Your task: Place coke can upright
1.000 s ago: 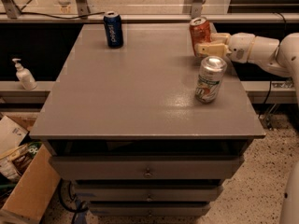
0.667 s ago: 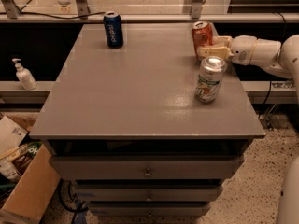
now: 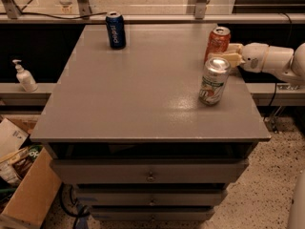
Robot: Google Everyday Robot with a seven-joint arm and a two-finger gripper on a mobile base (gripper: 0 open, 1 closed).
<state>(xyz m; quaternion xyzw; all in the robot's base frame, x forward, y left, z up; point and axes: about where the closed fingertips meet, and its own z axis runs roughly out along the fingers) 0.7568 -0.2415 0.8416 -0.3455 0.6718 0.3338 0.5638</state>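
The coke can [image 3: 217, 41] is red-orange with a silver top. It stands upright near the far right edge of the grey table [image 3: 143, 89]. My gripper [image 3: 225, 53] reaches in from the right, and its cream fingers [image 3: 228, 58] close around the can's lower half. The can's base is hidden behind a silver-white can, so I cannot tell whether it rests on the table.
A silver-white can with green and red marks [image 3: 213, 81] stands just in front of the coke can. A dark blue can [image 3: 115, 30] stands at the far left. A soap bottle [image 3: 24, 76] sits on a ledge to the left. A cardboard box [image 3: 28, 194] is on the floor.
The coke can was tilted in my gripper and now stands upright. My gripper has shifted slightly with it.
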